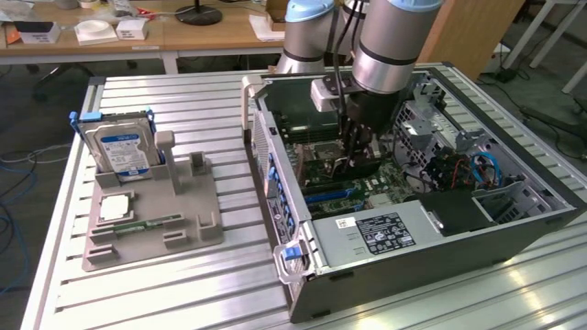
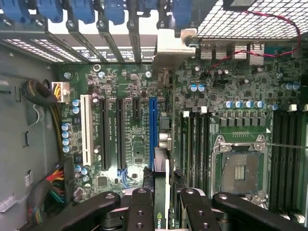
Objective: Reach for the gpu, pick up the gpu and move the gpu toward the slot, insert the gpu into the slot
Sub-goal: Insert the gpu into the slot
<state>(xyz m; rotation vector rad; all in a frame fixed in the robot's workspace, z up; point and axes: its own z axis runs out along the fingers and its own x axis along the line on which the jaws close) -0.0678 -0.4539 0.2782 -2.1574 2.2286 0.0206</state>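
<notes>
My gripper (image 1: 359, 146) reaches down into the open computer case (image 1: 275, 148) and is shut on the gpu (image 1: 363, 165), a thin dark card held on edge over the motherboard. In the wrist view the gripper (image 2: 166, 199) pinches the gpu (image 2: 165, 144) between its black fingers (image 2: 142, 207). The card shows edge-on, and its pale metal bracket (image 2: 173, 45) lies against the case's rear slot openings. The card's edge runs parallel to the long blue slot (image 2: 152, 130), close beside it on the side nearer the CPU socket. I cannot tell whether the card touches the board.
Black and white expansion slots (image 2: 103, 132), memory slots (image 2: 195, 144) and the CPU socket (image 2: 238, 168) surround the card. Cable bundles (image 2: 53, 185) lie by the case wall. On the exterior view's left, a grey fixture (image 1: 151, 230) holds a blue-labelled hard drive (image 1: 124, 151).
</notes>
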